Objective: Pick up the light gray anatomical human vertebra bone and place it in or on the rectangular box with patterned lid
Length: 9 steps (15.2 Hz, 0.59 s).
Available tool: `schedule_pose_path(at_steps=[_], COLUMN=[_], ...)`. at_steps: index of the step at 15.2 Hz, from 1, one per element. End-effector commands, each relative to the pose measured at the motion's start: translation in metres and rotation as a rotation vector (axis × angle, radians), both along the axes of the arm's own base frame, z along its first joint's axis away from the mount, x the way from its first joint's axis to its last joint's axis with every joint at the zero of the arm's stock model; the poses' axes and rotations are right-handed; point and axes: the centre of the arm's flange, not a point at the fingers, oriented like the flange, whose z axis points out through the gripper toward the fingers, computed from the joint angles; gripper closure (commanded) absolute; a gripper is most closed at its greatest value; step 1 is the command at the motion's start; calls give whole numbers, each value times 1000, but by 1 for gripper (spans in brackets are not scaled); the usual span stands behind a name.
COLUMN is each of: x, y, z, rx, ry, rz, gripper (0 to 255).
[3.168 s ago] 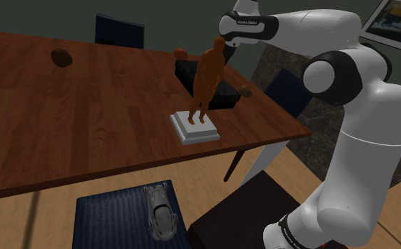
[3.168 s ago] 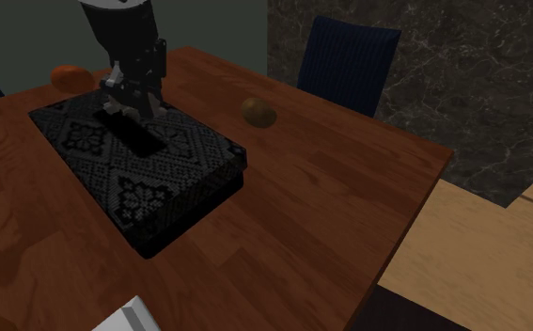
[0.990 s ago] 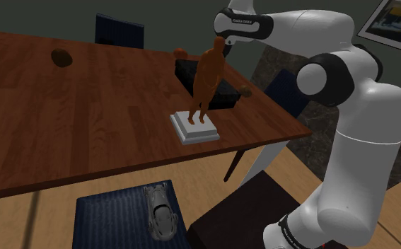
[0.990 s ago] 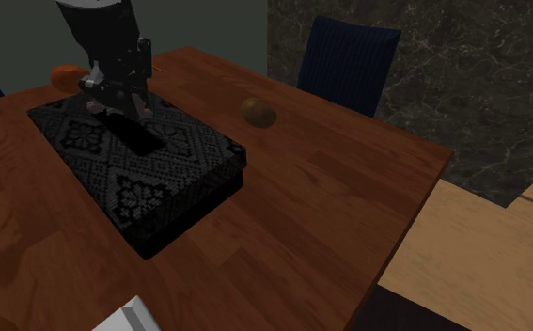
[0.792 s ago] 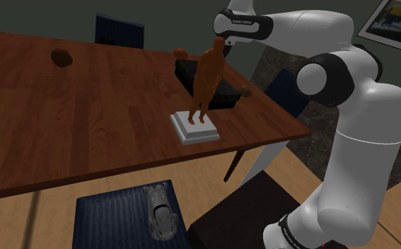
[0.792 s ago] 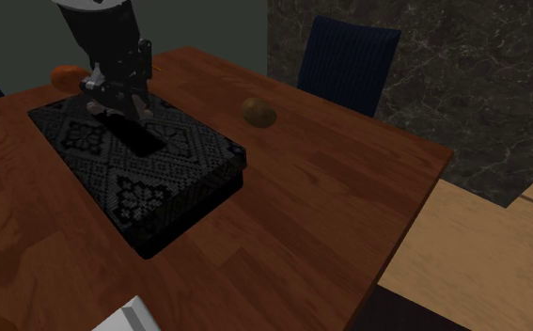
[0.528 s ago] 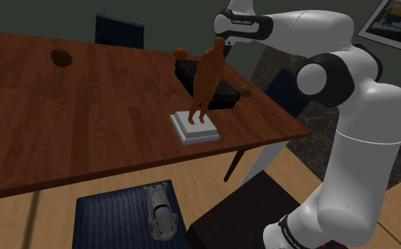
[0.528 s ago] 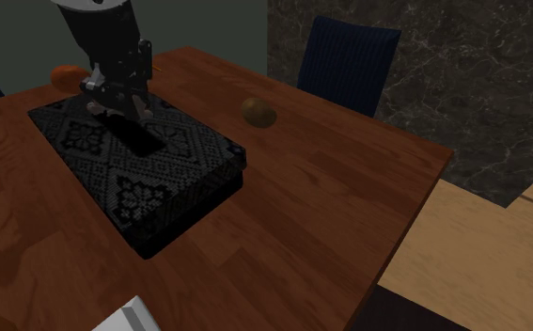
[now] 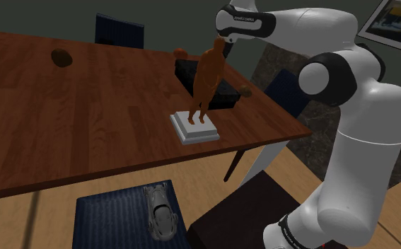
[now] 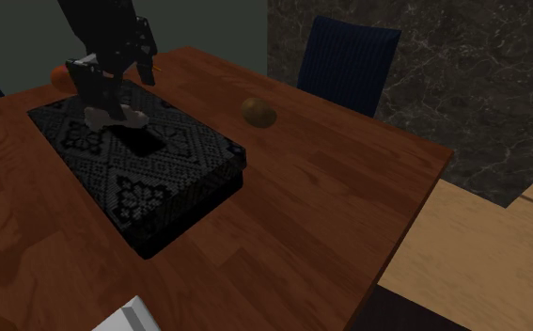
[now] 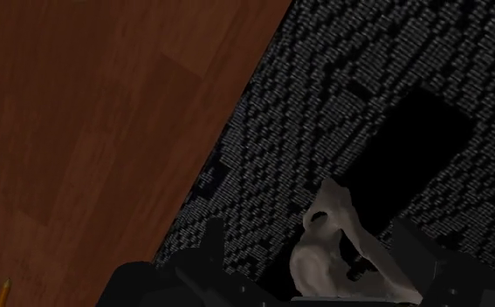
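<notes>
The vertebra [image 10: 115, 118] lies on the patterned lid of the box [image 10: 165, 174], towards the box's far end in the second exterior view, just beside a plain black rectangle in the lid's pattern. It is pale grey (almost white where the light catches it) and knobbly, with a rounded lobe pointing up.

The gripper [image 10: 116, 83] hangs directly above the vertebra, over the same end of the box. In the wrist view the fingers [image 11: 420, 253] stand well apart with the bone between them. One side has a clear gap to the bone and nothing is clasped, so the bone's weight is on the lid.

The box itself is dark, flat and rectangular, and sits on the brown wooden desk [image 10: 330, 207] roughly in line with the desk's edges. A brown rounded object [image 10: 258, 112] rests on the desk near the box's long side, apart from it. An orange rounded object [image 10: 63, 75] sits just beyond the box's far end, partly hidden by the gripper.

In the shoulder view an orange figure [image 9: 207, 74] on a pale stepped base [image 9: 194, 127] stands in front of the box and covers much of it.
</notes>
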Motion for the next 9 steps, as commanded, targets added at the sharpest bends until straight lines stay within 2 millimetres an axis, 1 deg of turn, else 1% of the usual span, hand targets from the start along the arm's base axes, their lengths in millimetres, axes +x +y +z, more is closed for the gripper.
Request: schedule_pose_path(at_steps=[1, 2, 9], x=[-4, -6, -6], y=[4, 5, 5], z=[24, 34, 34], rx=[0, 0, 0], ry=[0, 0, 0], rz=[0, 0, 0], gripper=[0, 0, 0])
